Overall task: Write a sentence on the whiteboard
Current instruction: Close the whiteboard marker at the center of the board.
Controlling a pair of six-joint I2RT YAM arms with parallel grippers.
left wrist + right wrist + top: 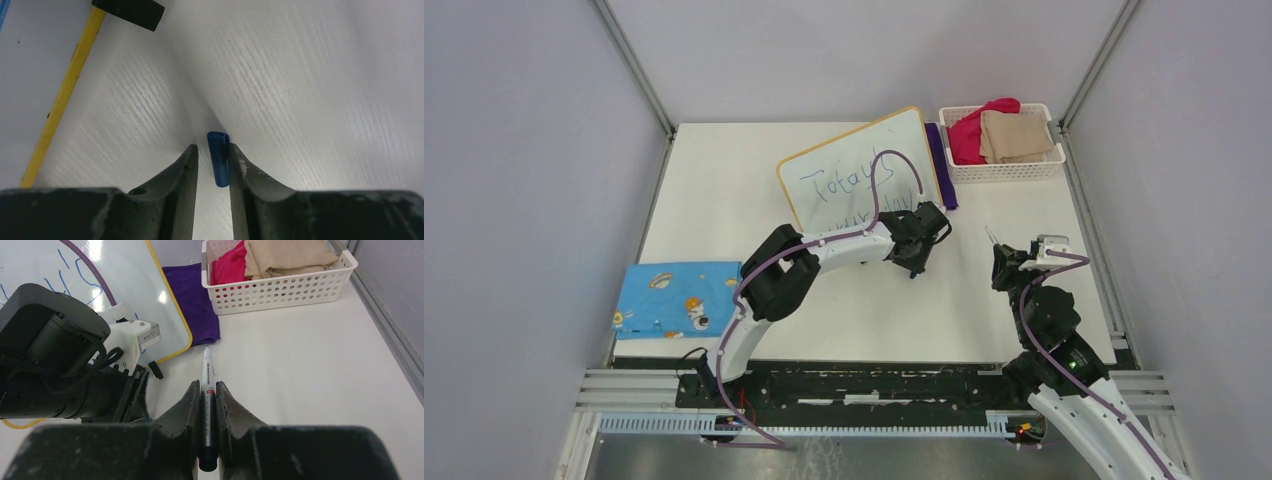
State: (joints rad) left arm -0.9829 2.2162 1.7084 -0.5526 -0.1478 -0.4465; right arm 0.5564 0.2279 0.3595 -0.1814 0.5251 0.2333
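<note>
At the near left edge of the desk (724,180) lies a blue booklet (674,298) with cartoon prints. The left arm reaches from its base out over the middle of the desk to the near right corner of the whiteboard (839,150). The whiteboard lies flat and skewed at the far middle of the desk. The sentence (844,182) is in blue marker. Its upper line reads "Today's"; its lower line is partly hidden by the arm. The left claw (212,147) hangs over the desk just beside the board's yellow frame, its jaws partly open around a small blue cap (219,162). The cap touches one finger and a gap shows on its other side. A purple cloth (941,165) lies against the board's right edge. Right of it, at the far right corner, is a white basket (1004,170) holding red and tan fabric. The right claw (207,384) is near the desk's right side, clamped on a marker (207,370) whose tip points toward the purple cloth.
</note>
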